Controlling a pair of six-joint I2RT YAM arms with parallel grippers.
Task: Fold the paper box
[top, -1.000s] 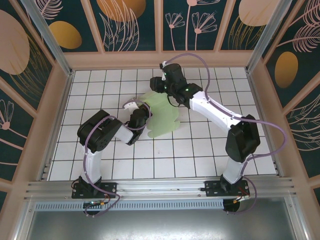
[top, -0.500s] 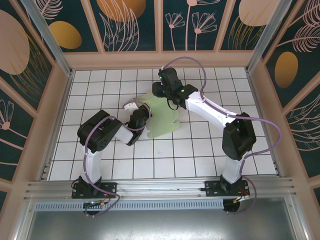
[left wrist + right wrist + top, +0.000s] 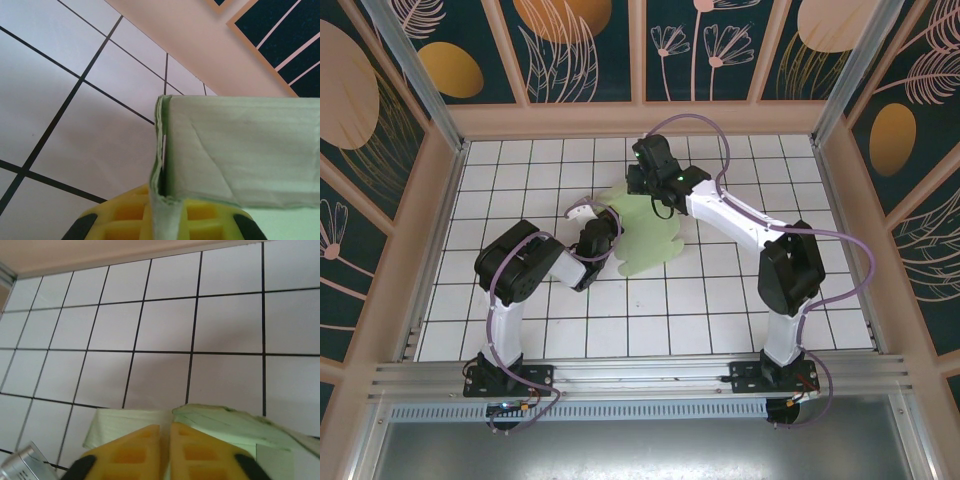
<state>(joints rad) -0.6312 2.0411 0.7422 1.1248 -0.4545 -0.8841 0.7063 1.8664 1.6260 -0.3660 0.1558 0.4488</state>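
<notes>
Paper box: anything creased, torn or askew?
Yes. In the left wrist view the paper box carries a diagonal crease across its panel, and the edge pinched in the left gripper looks ragged. No tear that I can see.

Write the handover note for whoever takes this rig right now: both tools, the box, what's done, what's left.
Left tool: shut on the left edge of the pale mint-green card paper box, with a doubled layer of card between its fingers.
Right tool: shut at the box's far edge; whether it pinches a flap cannot be told.
Box: mid-way across the white tiled table, between the two tools.
Done: one panel folded up along a crease at the left tool.
Left: the rest lies spread, flaps unfolded on the right side; not yet a closed box.
</notes>
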